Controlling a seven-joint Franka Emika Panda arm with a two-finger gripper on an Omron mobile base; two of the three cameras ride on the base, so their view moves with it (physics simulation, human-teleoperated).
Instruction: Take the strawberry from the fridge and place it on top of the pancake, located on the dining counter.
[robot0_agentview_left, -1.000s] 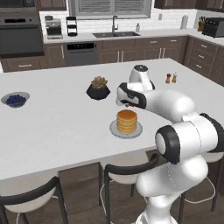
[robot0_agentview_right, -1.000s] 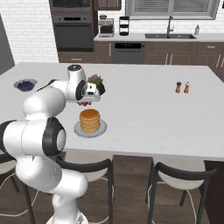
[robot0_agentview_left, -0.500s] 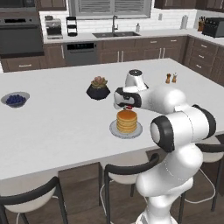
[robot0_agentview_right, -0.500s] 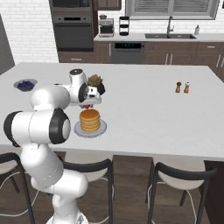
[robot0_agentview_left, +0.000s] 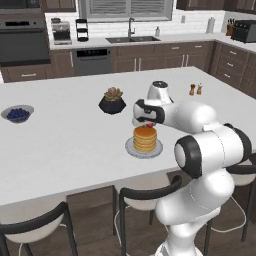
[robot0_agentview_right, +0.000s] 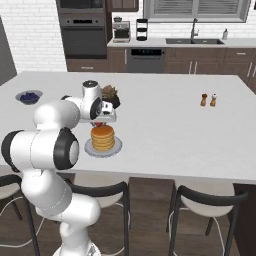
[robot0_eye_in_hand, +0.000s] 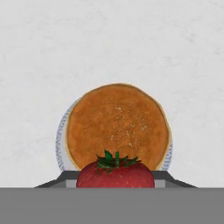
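Done: we carry the small red strawberry (robot0_eye_in_hand: 115, 175), gripper (robot0_agentview_left: 148, 123) closed on it, just above the golden-brown pancake stack (robot0_eye_in_hand: 117, 127) on the white dining counter (robot0_agentview_left: 65, 135) | Left: lower, release.

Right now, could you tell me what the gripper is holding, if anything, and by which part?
The gripper holds the strawberry by its two sides, jaws closed on the red body, green cap facing the camera, just above the pancake.

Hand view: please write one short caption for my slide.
The tool, shut on the strawberry, is above the pancake on its plate on the dining counter.
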